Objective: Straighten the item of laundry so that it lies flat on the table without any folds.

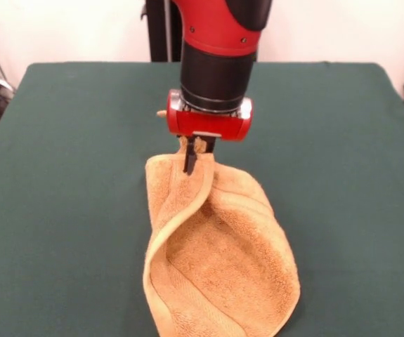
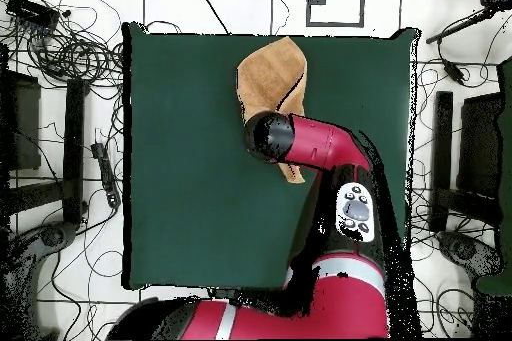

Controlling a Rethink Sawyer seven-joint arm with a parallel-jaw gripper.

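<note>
Green table (image 1: pixel 61 175), hand (image 1: pixel 190 163) pinching folded towel (image 1: pixel 223 260), lower edge cut off

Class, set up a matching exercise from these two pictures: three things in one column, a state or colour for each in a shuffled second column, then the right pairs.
1. towel
2. table
3. pincer

A. covered in dark green cloth
B. shut on a corner of cloth, pointing down
C. golden-orange, folded over on itself, one end lifted

Pairs: 1-C, 2-A, 3-B
</note>
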